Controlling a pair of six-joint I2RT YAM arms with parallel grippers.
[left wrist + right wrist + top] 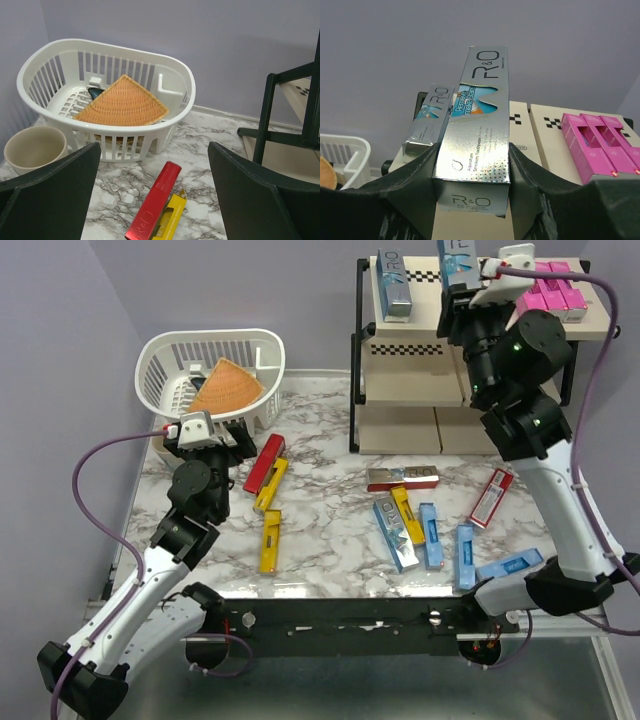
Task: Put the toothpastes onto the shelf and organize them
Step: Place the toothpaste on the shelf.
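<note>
My right gripper (462,292) (472,167) is shut on a shiny silver-blue toothpaste (458,262) (476,130) and holds it over the top tier of the shelf (410,385) (547,145). Another silver carton (397,285) (427,122) lies just to its left on that tier, and three pink cartons (550,292) (600,150) lie at the right. Several more toothpastes lie on the table: red (263,462) and yellow (271,487) near my left gripper (205,433) (154,152), which is open and empty above them, and blue ones (430,536) at the front.
A white plastic basket (160,365) (180,80) with a wicker fan-shaped piece (226,388) stands at the back left. A beige cup (35,147) sits beside it. A red carton (491,497) and a silver-red one (403,478) lie before the shelf.
</note>
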